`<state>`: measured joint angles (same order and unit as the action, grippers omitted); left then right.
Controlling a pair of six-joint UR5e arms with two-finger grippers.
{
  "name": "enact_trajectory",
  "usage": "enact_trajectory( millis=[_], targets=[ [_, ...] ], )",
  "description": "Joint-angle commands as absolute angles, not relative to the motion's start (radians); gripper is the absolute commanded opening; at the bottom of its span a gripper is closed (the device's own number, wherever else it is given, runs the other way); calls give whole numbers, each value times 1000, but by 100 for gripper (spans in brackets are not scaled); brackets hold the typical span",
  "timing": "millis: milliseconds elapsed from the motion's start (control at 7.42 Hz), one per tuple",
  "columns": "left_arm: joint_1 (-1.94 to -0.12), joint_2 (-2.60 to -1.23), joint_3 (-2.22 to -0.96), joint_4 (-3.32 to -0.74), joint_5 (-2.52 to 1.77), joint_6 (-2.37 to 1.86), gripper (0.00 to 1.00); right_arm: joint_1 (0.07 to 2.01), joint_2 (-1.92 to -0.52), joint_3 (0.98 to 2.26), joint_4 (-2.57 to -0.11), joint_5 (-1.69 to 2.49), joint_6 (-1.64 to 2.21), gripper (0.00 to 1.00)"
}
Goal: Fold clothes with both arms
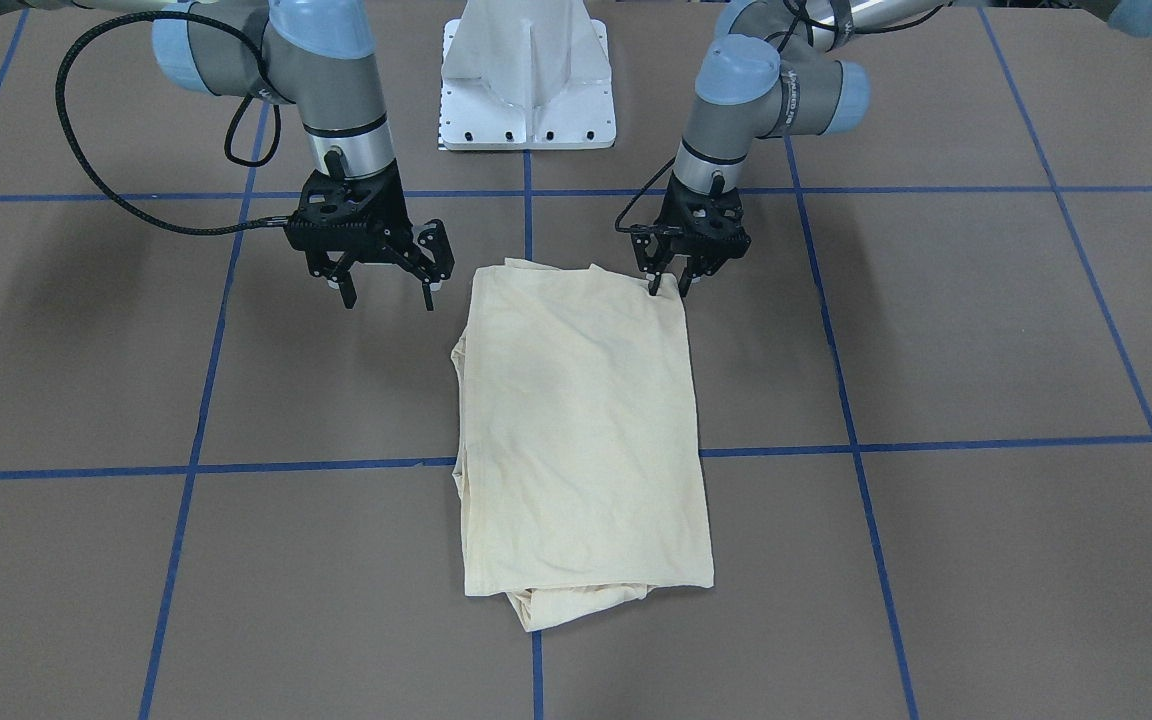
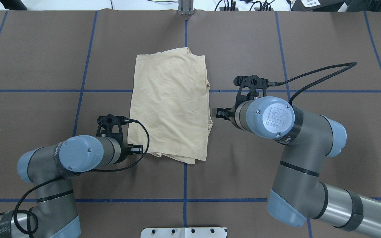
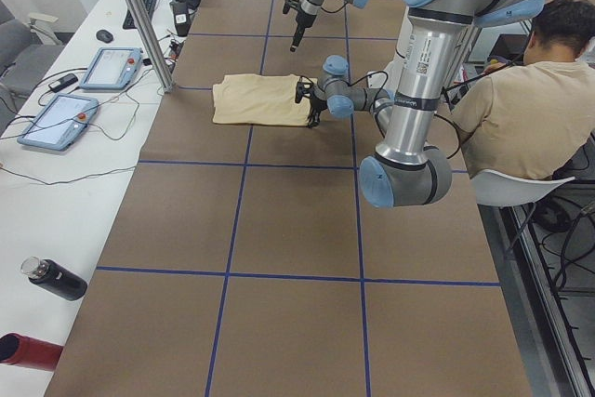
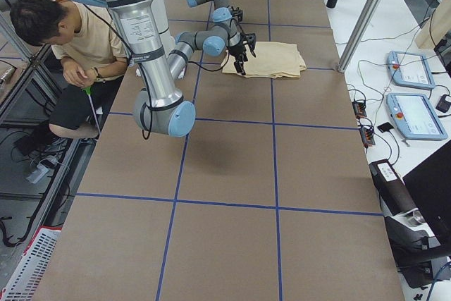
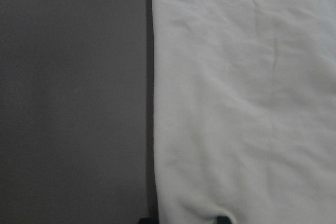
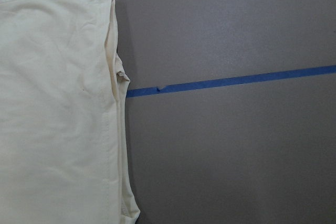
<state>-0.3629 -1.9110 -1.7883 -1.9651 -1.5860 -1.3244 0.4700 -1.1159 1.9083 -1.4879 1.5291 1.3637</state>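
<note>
Now | left pincer (image 1: 669, 288) at T-shirt (image 1: 581, 430) corner | right pincer (image 1: 388, 298) beside, apart

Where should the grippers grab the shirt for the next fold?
Probably by the two corners of the shirt's short edge nearest the robot, coming down from above, one gripper per corner. It lies flat as a long rectangle, so lifting that edge could carry it over the far end. The left gripper is at its corner; the right gripper hangs open just outside the other.
</note>
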Motion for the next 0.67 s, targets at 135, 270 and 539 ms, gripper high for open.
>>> enact_trajectory(
  millis=[135, 270, 539],
  targets=[
    [-367, -1907, -1799, -1964, -1585, -1324, 0, 468, -1115, 1908, -1488, 1528, 1365, 100],
    [-367, -1905, -1799, -1963, -1585, -1324, 0, 465, -1115, 1907, -1488, 1525, 1365, 100],
    [-367, -1908, -1799, -1963, -1586, -1325, 0, 416, -1097, 1860, -1485, 1494, 1476, 100]
  ],
)
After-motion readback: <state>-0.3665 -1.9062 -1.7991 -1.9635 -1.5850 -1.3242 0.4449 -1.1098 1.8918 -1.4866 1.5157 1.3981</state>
